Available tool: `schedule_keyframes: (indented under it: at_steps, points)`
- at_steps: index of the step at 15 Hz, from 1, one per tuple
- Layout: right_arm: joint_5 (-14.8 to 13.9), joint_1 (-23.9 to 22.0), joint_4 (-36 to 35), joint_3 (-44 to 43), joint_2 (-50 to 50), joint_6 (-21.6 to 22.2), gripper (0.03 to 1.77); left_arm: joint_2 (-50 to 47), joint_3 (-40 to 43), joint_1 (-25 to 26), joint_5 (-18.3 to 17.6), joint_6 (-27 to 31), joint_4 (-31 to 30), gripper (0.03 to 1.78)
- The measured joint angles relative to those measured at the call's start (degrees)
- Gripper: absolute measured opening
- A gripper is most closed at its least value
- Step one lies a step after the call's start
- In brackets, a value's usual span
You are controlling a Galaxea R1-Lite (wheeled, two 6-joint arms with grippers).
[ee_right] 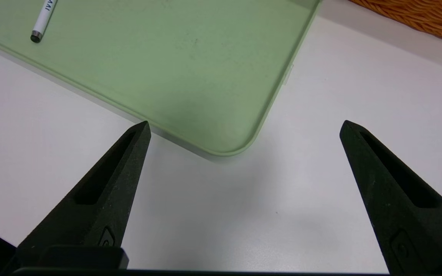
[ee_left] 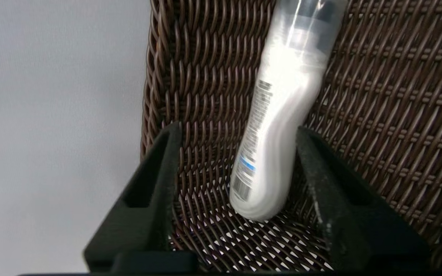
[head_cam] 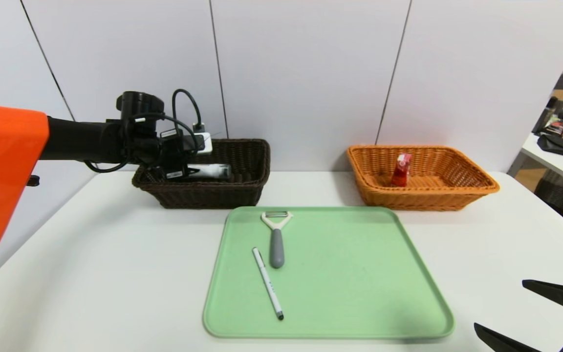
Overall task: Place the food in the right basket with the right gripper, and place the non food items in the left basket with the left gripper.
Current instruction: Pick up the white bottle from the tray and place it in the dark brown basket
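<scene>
Your left tool (ee_left: 236, 132) hangs inside the dark basket (head_cam: 242, 188) with its fingers spread wider than the white bottle (ee_left: 278, 126) lying loose between them, while your right tool (ee_right: 244, 126) waits wide open and empty over the worktop (ee_right: 320, 172) near the green tray's (ee_right: 190, 76) corner.

White bottle (ee_left: 278, 126) in dark basket (head_cam: 242, 183), peeler (head_cam: 276, 234), pen (head_cam: 268, 283) on tray (head_cam: 359, 274)

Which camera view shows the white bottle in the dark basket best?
The left wrist view: the white bottle fills the frame between the left gripper's fingers, over the dark basket. The head view shows only part of it behind the arm. The right wrist view shows none.
</scene>
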Motion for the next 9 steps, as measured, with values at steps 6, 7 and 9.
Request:
schedule_keyframes:
  at_steps: [6,7,9]
  points:
    - [0.01,0.0,0.0,0.01,-0.06,0.05,1.7,-1.38,-1.74,0.06,-0.09,-0.22,0.2,1.43]
    - [0.0,0.02,0.02,0.06,-0.11,0.05,1.7,-2.04,-2.1,0.0,-0.2,-0.33,0.29,1.46]
    - [0.01,0.07,0.0,0.11,-0.17,0.02,1.7,-4.38,-2.66,-0.05,-0.44,-0.85,0.5,1.52]
